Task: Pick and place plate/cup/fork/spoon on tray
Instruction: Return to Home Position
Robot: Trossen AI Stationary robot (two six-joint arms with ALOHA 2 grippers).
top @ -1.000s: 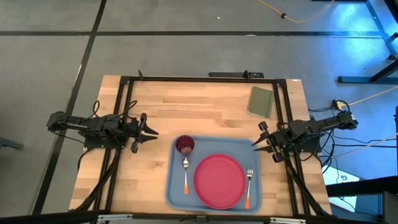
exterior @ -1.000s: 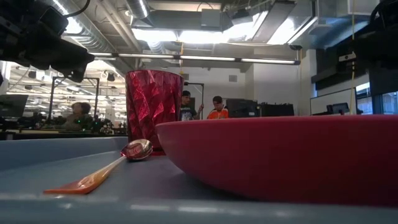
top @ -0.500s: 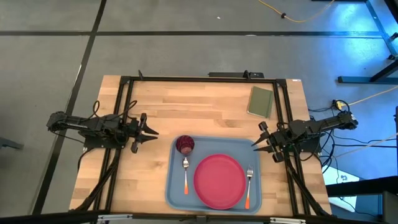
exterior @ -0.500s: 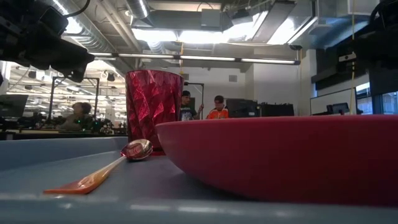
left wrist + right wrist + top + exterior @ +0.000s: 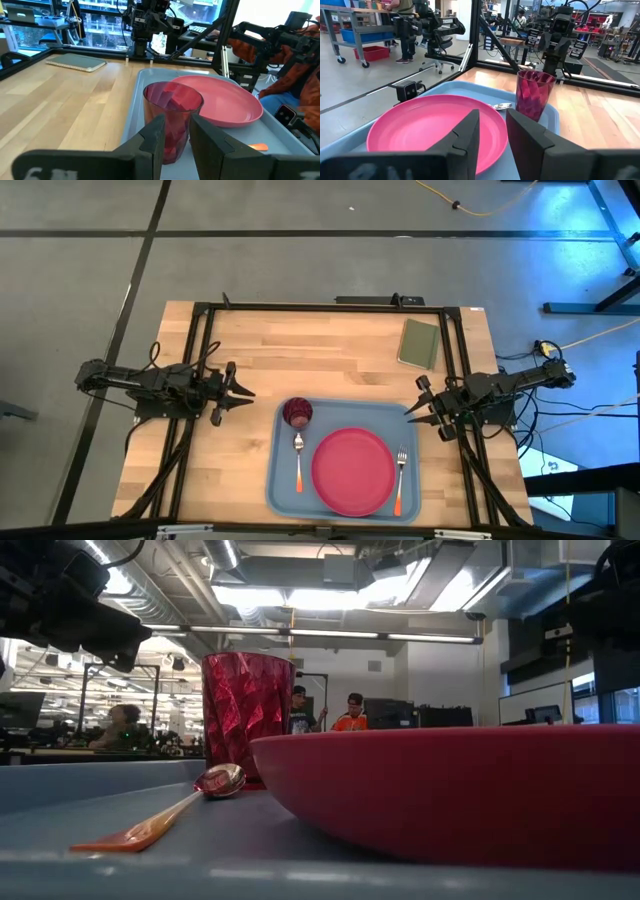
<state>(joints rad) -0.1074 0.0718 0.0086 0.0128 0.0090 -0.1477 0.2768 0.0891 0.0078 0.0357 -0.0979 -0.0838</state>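
Observation:
The light blue tray (image 5: 282, 485) lies at the table's near middle. On it lie the pink-red plate (image 5: 352, 471), the dark red cup (image 5: 297, 412) upright at its far left corner, the spoon (image 5: 298, 460) left of the plate, and the fork (image 5: 400, 475) right of the plate. My left gripper (image 5: 248, 392) hovers left of the tray, pointing at the cup (image 5: 172, 107). A narrow gap shows between its fingers, and it is empty. My right gripper (image 5: 410, 415) hovers at the tray's far right corner, also empty with a narrow gap (image 5: 492, 120).
A small green pad (image 5: 418, 343) lies at the table's far right. Bare wood lies left of and behind the tray. Black frame rails run along the table's left, right and far sides. People stand in the room beyond the table.

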